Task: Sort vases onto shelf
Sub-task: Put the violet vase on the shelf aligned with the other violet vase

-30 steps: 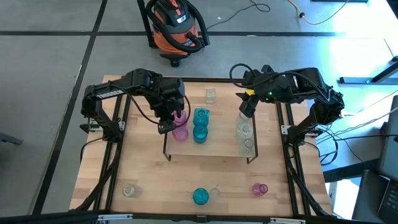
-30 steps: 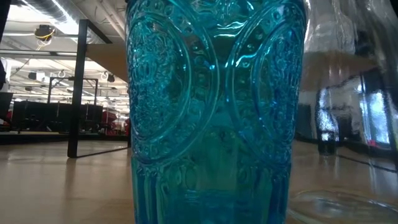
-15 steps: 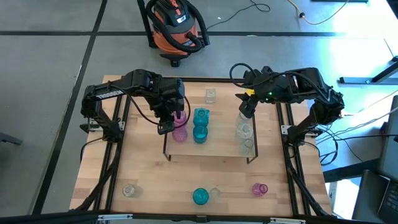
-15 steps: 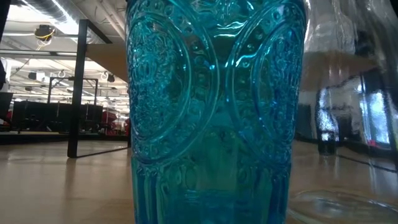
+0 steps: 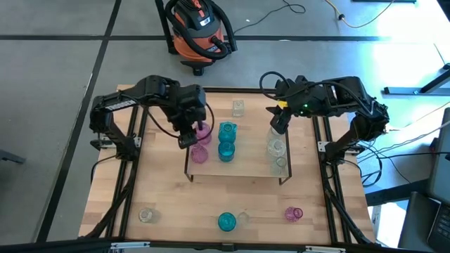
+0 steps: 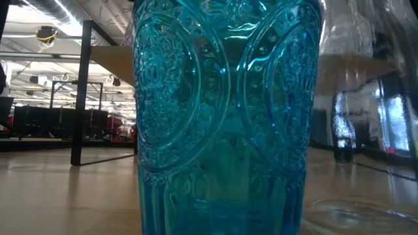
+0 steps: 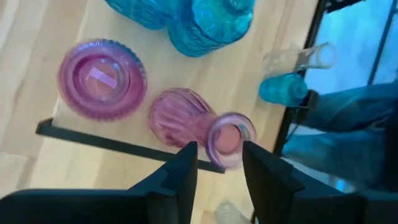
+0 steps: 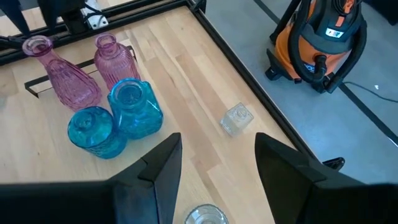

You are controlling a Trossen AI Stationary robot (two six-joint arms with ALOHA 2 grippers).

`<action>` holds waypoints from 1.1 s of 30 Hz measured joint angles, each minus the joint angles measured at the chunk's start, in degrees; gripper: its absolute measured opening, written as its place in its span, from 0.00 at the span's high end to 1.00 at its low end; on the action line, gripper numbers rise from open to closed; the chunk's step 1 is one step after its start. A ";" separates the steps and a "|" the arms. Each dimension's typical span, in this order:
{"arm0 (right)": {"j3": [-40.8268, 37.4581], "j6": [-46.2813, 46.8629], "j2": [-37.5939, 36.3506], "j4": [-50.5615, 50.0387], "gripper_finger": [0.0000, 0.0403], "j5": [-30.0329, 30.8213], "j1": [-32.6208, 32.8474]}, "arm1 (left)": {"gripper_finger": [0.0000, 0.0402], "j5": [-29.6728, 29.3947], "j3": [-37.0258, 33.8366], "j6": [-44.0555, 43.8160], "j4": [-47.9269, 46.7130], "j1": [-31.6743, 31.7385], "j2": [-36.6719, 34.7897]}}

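**Over the shelf's nine o'clock end**

On the shelf (image 5: 239,165) stood two pink vases (image 7: 186,118), teal and clear ones beside them. The left gripper (image 7: 219,163) hung above a pink neck, fingers parted, holding nothing. The right gripper (image 8: 214,165) waited open at two o'clock.

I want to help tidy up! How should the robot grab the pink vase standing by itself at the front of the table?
Best to take it by the narrow neck just under the rim, coming straight down from above. The pink vase seems to stand upright with its round mouth facing up. Nothing stands close beside it, so the fingers could probably drop on either side.
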 joint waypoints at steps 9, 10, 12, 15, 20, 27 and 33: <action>0.02 -0.55 1.02 0.23 0.54 0.11 -0.02 | 0.70 -0.19 0.00 -8.17 -0.04 -0.66 -5.99; 0.02 -0.65 1.12 0.19 0.54 0.07 -0.02 | 0.70 0.95 -0.12 -9.06 0.03 -1.31 -6.26; 0.02 -0.75 1.59 0.23 0.54 0.11 -0.02 | 0.71 3.04 -1.15 -10.46 -0.04 -3.26 -6.35; 0.02 -1.23 2.06 0.19 0.54 0.07 -0.02 | 0.75 1.68 -4.80 -11.43 -0.02 -6.98 -5.99; 0.00 -2.20 2.66 0.08 0.54 -0.78 -0.02 | 0.82 -2.96 -13.21 -15.61 3.78 -11.12 -7.94; 0.00 -6.80 2.59 -0.03 0.54 -3.02 -0.01 | 0.96 -4.49 -29.78 -26.45 23.98 -11.76 -17.20; 0.00 -9.75 2.59 -0.03 0.54 -3.78 -0.02 | 0.98 -5.56 -44.05 -37.19 40.49 -11.66 -23.39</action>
